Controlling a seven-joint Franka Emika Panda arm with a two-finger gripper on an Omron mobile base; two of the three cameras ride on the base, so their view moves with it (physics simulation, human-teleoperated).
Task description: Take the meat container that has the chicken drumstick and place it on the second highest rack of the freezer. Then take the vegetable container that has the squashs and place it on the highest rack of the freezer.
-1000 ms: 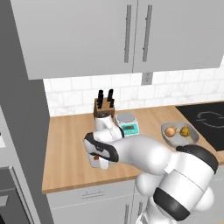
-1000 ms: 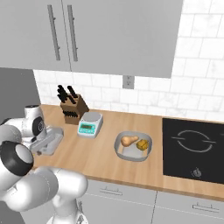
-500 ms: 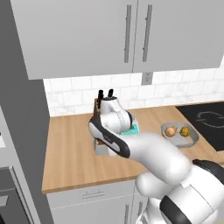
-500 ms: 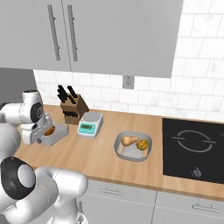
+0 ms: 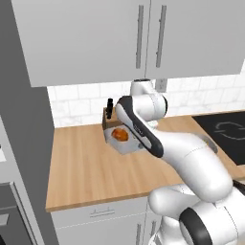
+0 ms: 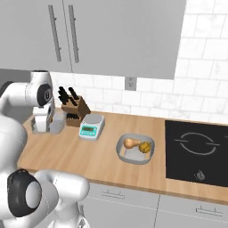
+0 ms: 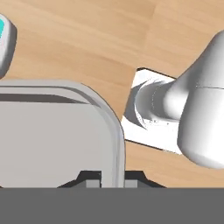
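- A home kitchen: a wooden counter [image 6: 95, 158] under grey wall cabinets [image 6: 111, 35] with bar handles.
- White tile backsplash [image 6: 205, 89] with a wall socket [image 6: 130, 83].
- A knife block [image 6: 73, 107], a kitchen scale [image 6: 91, 127] and a black cooktop [image 6: 196, 149] stand along the counter.

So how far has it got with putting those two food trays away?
Nothing looks stored yet. In hand: the hand has gripped the tray with the chicken drumstick and holds it above the wooden counter. Left to do: put that tray on the freezer's second highest rack, then fetch the tray with the squash, sitting on the counter beside the cooktop, and put it on the top rack.
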